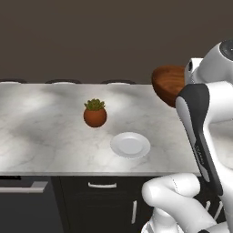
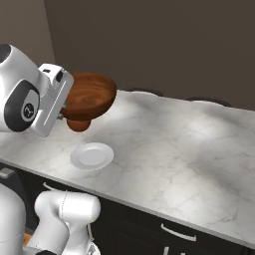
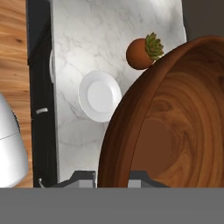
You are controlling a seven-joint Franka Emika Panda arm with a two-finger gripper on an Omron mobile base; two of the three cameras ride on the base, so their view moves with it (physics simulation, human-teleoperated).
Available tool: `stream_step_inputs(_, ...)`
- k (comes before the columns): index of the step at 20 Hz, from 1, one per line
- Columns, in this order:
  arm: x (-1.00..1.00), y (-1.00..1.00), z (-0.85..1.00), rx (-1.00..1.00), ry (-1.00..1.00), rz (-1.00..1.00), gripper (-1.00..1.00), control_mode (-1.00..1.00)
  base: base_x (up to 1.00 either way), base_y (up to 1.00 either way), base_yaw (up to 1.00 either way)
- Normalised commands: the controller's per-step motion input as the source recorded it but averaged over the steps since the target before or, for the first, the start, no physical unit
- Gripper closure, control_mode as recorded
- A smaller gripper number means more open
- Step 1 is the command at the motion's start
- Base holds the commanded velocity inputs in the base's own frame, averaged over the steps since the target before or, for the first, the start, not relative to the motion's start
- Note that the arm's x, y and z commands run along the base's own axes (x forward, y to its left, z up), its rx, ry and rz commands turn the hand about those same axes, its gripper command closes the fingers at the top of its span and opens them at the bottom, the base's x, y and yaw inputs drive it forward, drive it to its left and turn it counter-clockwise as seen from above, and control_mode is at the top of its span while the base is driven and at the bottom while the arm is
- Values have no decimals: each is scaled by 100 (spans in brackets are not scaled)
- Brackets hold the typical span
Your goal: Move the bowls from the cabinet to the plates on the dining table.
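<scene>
Stretching across both base views, the marble-veined worktop (image 1: 50,136) is the dining table of the task, and most of its top lies bare. Next in size comes the reddish-brown wooden bowl (image 2: 88,97), carried in the air above the worktop's near side, tilted, with its hollow showing. In the hand view its rim runs down between the two finger tips of the tool (image 3: 113,177), so the tool is clenched on the bowl's wall, one tip inside and one outside. Below and a little to one side of the bowl lies a white plate (image 2: 91,156), flat on the worktop near its front edge and with nothing on it. Just behind the plate stands a small round terracotta pot (image 1: 95,116) with a green succulent, apart from the plate and not part of the job.

As a judgement of progress: the first bowl is out of the cabinet and has reached the table, but it is not yet set down, being near the plate rather than over its middle. What remains is to bring it over the plate, level it, lower it and let go. The cream-white bowl and any second plate are still to be dealt with, so the task looks under halfway.
</scene>
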Motion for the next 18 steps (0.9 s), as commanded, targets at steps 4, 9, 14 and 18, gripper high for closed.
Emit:
stream_step_inputs(4,0,0,0,0,0,0,100,100,19,10,-6)
stream_step_inputs(9,0,0,0,0,0,0,100,100,13,7,-5)
stream_step_inputs(14,0,0,0,0,0,0,100,100,6,2,-3)
stream_step_inputs(18,0,0,0,0,0,0,100,100,3,2,-2)
